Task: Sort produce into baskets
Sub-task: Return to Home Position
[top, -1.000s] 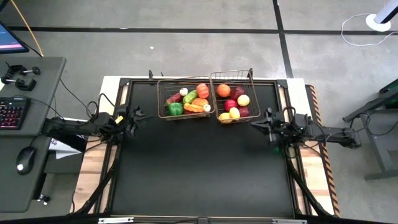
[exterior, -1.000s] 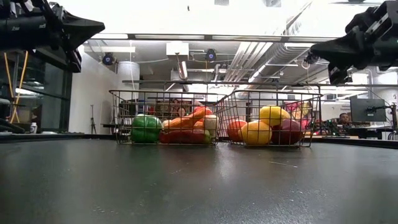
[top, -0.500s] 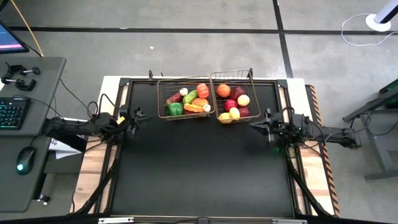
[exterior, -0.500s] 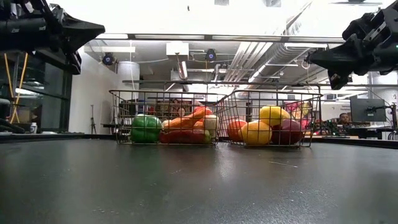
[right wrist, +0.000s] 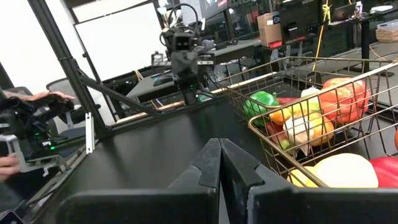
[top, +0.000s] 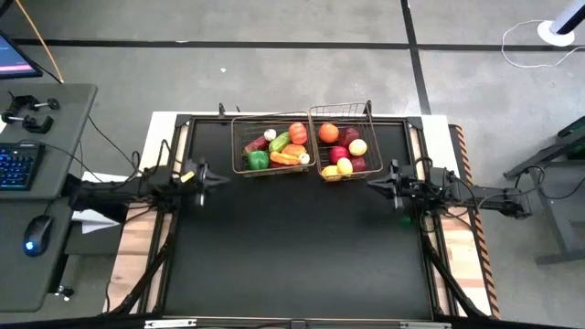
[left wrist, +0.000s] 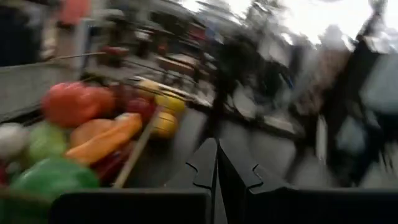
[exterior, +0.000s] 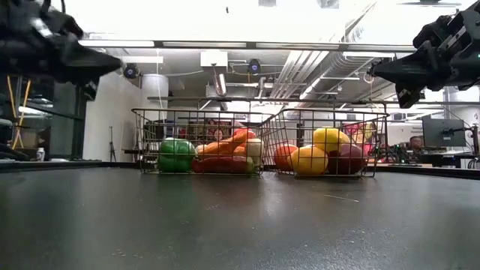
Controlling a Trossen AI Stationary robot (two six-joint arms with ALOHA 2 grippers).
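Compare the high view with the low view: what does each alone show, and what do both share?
Only the high view shows the keyboard and mouse on the side desk. Only the low view shows the ceiling lights and pipes. Both show the left basket and right basket holding produce, with the left arm and right arm at the table's sides.
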